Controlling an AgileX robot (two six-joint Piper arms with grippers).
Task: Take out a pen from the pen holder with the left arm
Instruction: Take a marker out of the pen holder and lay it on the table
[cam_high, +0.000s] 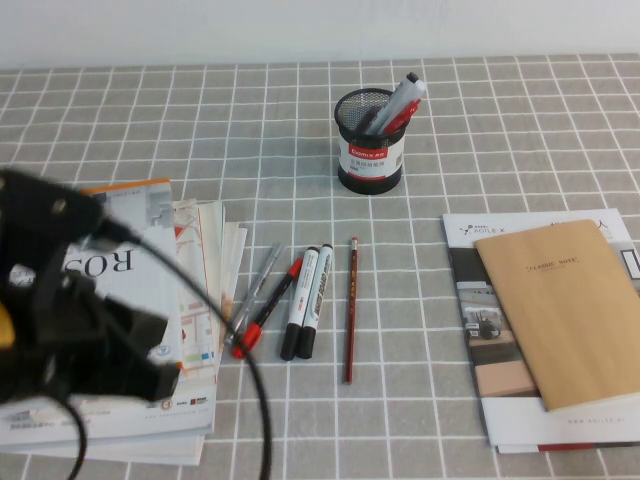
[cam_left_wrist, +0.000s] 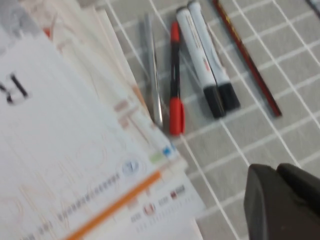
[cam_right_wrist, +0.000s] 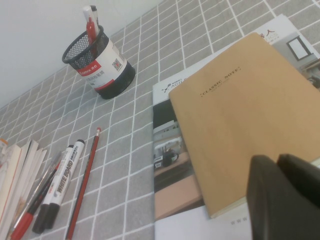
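the pens (cam_high: 400, 106) sit in the mesh holder (cam_high: 369, 152), leaning out over its rim on the side away from the book stack (cam_high: 120, 300). looks like a fat grey marker (cam_high: 408, 92) plus a slim red one. left gripper (cam_left_wrist: 280, 176) is well short of the holder, over the edge of the book stack beside the loose markers (cam_high: 305, 300). it's pressed together with nothing in it, so it'd have to spread before going in. right gripper (cam_right_wrist: 282, 180) hangs back in front of the notebook (cam_right_wrist: 240, 110) on the holder's other side, and also looks closed and empty. my guess on handling: the pens are light, stiff and smooth plastic, so kinda slippery. i'd pinch the grey marker's barrel just above the rim and pull along its tilt. the holder's light too, so it could tip or drag.
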